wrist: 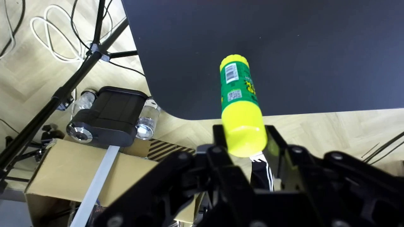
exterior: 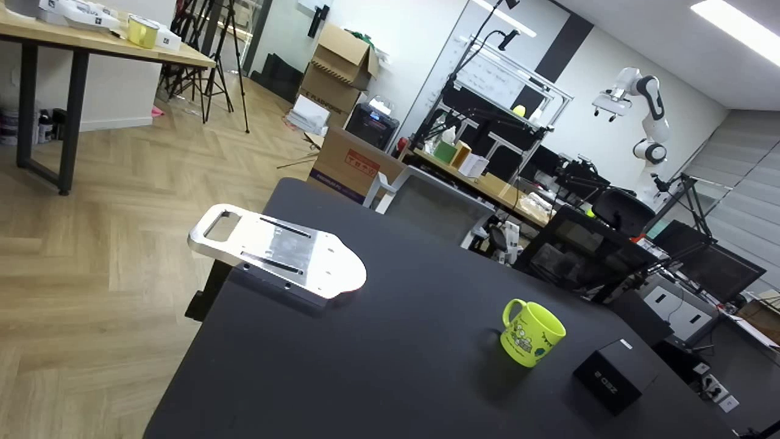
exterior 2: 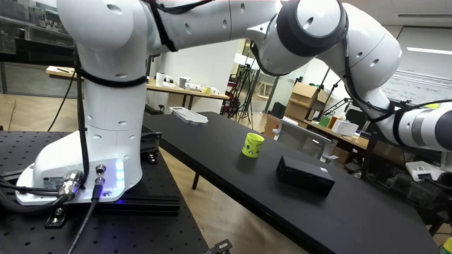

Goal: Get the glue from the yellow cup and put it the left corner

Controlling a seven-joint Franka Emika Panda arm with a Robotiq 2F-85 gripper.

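Note:
The glue is a green stick with yellow ends (wrist: 238,85). My gripper (wrist: 245,134) is shut on its near yellow end in the wrist view. The stick points out past the fingertips over the dark table (wrist: 300,63), near a rounded table corner. A bit of the glue shows at the bottom right edge of an exterior view (exterior 2: 447,245); the gripper is out of frame there. The yellow cup (exterior: 531,334) stands upright on the table, and it also shows in an exterior view (exterior 2: 253,145). It is out of view in the wrist view.
A black box (exterior: 615,377) lies beside the cup; it also shows in an exterior view (exterior 2: 305,175). A white flat device (exterior: 286,250) lies at the table's far end. Off the table corner are a black tripod (wrist: 79,74) and a cardboard box (wrist: 85,167).

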